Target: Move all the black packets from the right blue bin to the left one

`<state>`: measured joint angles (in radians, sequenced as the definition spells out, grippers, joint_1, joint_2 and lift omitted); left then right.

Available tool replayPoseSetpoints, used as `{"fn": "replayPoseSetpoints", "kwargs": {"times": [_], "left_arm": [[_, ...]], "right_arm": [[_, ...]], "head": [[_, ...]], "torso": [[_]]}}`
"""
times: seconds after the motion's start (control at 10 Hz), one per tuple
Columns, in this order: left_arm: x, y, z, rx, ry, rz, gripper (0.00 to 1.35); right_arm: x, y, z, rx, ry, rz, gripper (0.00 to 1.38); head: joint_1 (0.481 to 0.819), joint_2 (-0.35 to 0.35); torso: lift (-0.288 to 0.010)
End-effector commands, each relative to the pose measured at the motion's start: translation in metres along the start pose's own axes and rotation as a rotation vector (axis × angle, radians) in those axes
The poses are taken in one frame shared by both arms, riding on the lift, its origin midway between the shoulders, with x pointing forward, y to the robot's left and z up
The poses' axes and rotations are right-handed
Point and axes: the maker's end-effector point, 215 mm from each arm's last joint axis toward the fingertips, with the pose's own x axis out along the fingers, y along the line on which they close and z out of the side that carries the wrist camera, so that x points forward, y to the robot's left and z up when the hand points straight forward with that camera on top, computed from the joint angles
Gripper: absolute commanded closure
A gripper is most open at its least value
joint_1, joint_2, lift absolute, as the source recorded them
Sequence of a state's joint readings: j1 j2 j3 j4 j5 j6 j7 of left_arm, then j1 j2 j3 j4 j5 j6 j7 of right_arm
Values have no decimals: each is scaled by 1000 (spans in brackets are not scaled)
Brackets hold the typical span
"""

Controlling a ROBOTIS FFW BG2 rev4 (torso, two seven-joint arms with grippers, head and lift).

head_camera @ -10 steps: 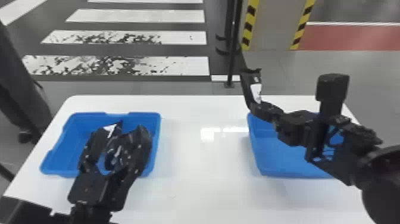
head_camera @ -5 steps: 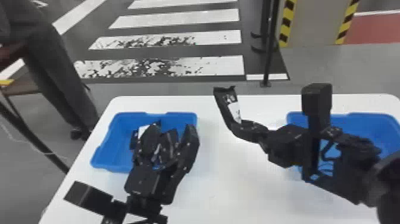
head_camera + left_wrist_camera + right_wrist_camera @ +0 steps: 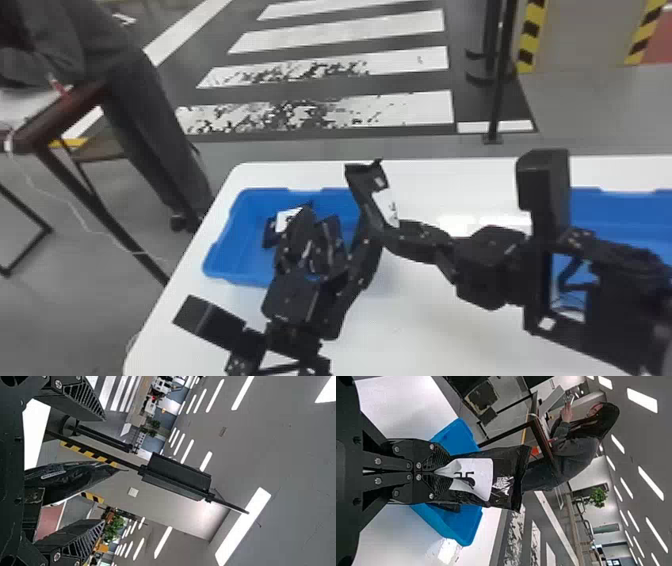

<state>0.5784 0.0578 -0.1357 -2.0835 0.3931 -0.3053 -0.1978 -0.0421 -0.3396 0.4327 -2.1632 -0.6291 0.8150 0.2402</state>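
In the head view my right gripper [image 3: 400, 239] holds a black packet [image 3: 367, 186] with a white label by the left blue bin's [image 3: 235, 272] right side. The right wrist view shows my right gripper [image 3: 435, 472] shut on the labelled end of this packet [image 3: 506, 465]. My left gripper [image 3: 341, 227] is over the left bin's front part, fingers apart. In the left wrist view my left gripper [image 3: 104, 470] stands open, a dark glossy packet [image 3: 73, 479] between its fingers. Another packet with a white label [image 3: 288, 219] lies in the left bin, partly behind the left gripper.
The right blue bin [image 3: 620, 215] is partly behind the right arm, at the right of the white table [image 3: 425, 325]. Both arms are close together at the left bin. Past the table's left edge stands a dark-framed desk [image 3: 95, 200].
The head view has turned to the left. My right arm has moved left with its packet, from the right bin's side to the left bin. The left gripper remains over the left bin.
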Motion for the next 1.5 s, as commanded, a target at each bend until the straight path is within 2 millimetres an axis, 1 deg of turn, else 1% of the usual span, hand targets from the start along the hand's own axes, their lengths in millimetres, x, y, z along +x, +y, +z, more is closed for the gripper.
{"fn": "replayPoseSetpoints", "kwargs": {"times": [0.0, 0.1, 0.2, 0.3, 0.4, 0.5, 0.6, 0.7, 0.8, 0.9, 1.1, 1.2, 1.3, 1.4], "left_arm": [[1, -1, -3, -3, 8, -1, 124], [0, -1, -5, -4, 15, -2, 124], [1, -3, -4, -6, 11, -4, 124], [1, -4, -4, -7, 10, -7, 124], [1, -1, -6, -4, 18, -3, 150], [2, -1, -21, -14, 85, -3, 521], [3, -3, -29, -20, 135, 1, 1056], [3, 0, -22, 1, 124, 16, 1161], [2, 4, -24, 1, 132, 29, 1213], [-1, 9, -22, -1, 126, 48, 1211], [-1, 9, -20, 15, 119, 48, 1211], [1, 8, -18, 17, 113, 45, 1211], [2, 7, -17, 19, 111, 44, 1211], [2, 9, -15, 28, 104, 46, 1211]], "right_arm": [[6, 23, -5, 6, 12, 53, 1170], [10, 42, -13, 16, 30, 98, 1170], [13, 58, -17, 20, 37, 130, 1170], [14, 63, -18, 20, 42, 141, 1170], [13, 63, -19, 21, 45, 140, 1170], [13, 62, -18, 20, 45, 139, 1170], [13, 61, -17, 16, 44, 136, 1170], [13, 62, -17, 18, 44, 137, 1170], [14, 61, -18, 21, 45, 137, 1170], [14, 61, -18, 21, 45, 137, 1170], [15, 61, -17, 37, 35, 144, 1170], [16, 61, -14, 55, 19, 151, 1039], [16, 56, -10, 58, 0, 142, 435], [14, 52, -9, 62, -3, 137, -2]], "head": [[695, 286], [695, 293], [695, 315], [695, 338], [695, 350], [695, 350], [695, 350], [695, 350], [695, 348], [695, 350], [695, 350], [695, 350], [695, 350], [695, 350]], "torso": [[-140], [-140], [-140], [-140], [-140], [-140], [-140], [-140], [-140], [-140], [-140], [-140], [-140], [-140]]}}
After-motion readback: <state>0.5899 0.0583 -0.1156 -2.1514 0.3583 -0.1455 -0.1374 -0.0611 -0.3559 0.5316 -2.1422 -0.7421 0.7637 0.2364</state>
